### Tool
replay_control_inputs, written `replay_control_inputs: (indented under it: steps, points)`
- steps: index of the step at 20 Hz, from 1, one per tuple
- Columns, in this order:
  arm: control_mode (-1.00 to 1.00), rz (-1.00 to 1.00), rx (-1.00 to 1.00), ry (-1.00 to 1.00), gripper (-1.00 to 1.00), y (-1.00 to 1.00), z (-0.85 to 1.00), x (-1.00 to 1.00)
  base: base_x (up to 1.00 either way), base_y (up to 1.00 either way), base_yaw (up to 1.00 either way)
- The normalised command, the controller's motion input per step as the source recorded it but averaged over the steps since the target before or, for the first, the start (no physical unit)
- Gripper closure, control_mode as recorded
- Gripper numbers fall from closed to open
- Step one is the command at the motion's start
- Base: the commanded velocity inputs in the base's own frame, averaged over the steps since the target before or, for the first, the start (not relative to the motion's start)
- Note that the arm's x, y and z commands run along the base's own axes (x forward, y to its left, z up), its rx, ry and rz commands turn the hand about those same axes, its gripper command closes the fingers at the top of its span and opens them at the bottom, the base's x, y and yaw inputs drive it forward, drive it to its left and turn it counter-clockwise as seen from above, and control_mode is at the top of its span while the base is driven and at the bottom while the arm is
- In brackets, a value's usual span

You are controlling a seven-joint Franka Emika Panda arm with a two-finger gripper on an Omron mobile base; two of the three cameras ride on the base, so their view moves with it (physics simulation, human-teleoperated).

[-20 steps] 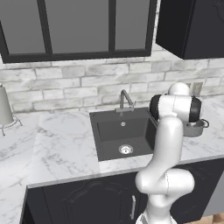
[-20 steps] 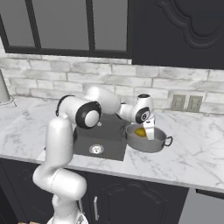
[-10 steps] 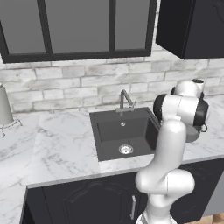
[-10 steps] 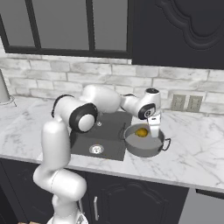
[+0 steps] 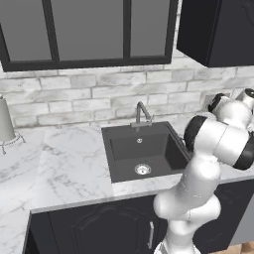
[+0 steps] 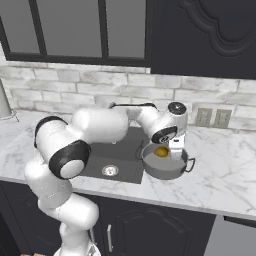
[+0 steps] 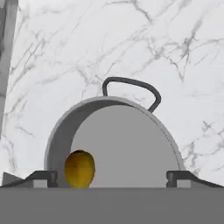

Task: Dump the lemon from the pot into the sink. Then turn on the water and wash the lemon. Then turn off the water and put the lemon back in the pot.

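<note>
The grey pot (image 6: 165, 167) stands upright on the white marble counter just right of the sink (image 6: 122, 150). In it lies the lemon (image 6: 161, 151), small and yellow-orange. My gripper (image 6: 176, 148) hangs over the pot's far right rim, pointing down. From the hand view the pot (image 7: 127, 131) lies below with its loop handle at the far side, and the lemon (image 7: 79, 168) rests by the left wall. My gripper (image 7: 111, 179) is open, its fingertips (image 7: 43, 177) wide apart and holding nothing. The dark sink (image 5: 141, 149) has a silver drain (image 5: 142, 169), and no water runs from the faucet (image 5: 143, 113).
Two wall outlets (image 6: 212, 117) sit behind the pot. A pale object on a wire stand (image 5: 6, 121) stands at the counter's far left. Dark cabinets hang overhead. The counter's front edge runs close below the sink and pot.
The hand has lifted a little and swung right over the pot, and the jaws have widened slightly. The pot has shifted a little toward the counter's front, with the lemon still in it.
</note>
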Motion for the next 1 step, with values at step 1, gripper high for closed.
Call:
replay_control_inputs:
  steps: [1]
  points:
    - [-1.0, 0.0, 0.0, -0.53, -1.0, 0.27, 0.39, -0.94, 0.0, 0.0, 0.0]
